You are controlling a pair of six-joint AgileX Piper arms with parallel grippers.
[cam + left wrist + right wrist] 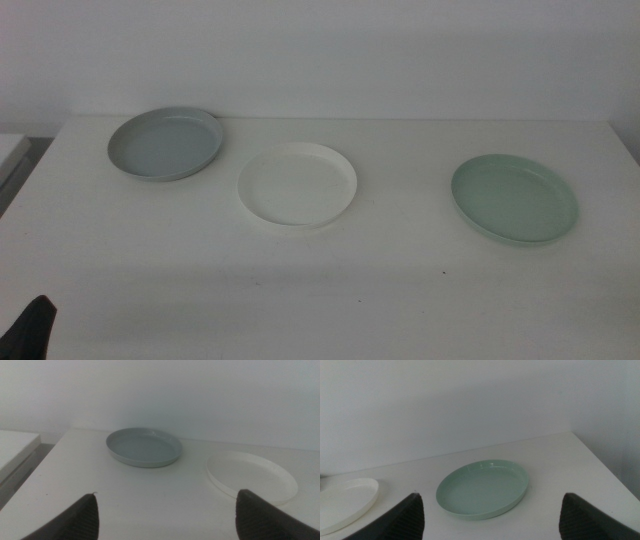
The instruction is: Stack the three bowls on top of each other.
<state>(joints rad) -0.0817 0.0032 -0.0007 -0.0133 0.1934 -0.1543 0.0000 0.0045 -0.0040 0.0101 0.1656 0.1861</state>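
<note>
with all three bowls lying apart on the table point(330, 290), grey-blue bowl point(165, 144) far left, white bowl point(297, 183) middle, mint bowl point(514, 198) right, left gripper point(165, 515) and right gripper point(492, 517) wait, jaws wide; best to pinch a rim edge cleanly.

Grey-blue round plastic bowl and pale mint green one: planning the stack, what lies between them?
The white round plastic bowl, in the middle view, touching neither.

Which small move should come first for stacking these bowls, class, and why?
Probably bring the open left hand forward to the grey-blue bowl's rim. All three bowls lie apart and empty; the white bowl sits close beside it, the mint green bowl farther off.
</note>
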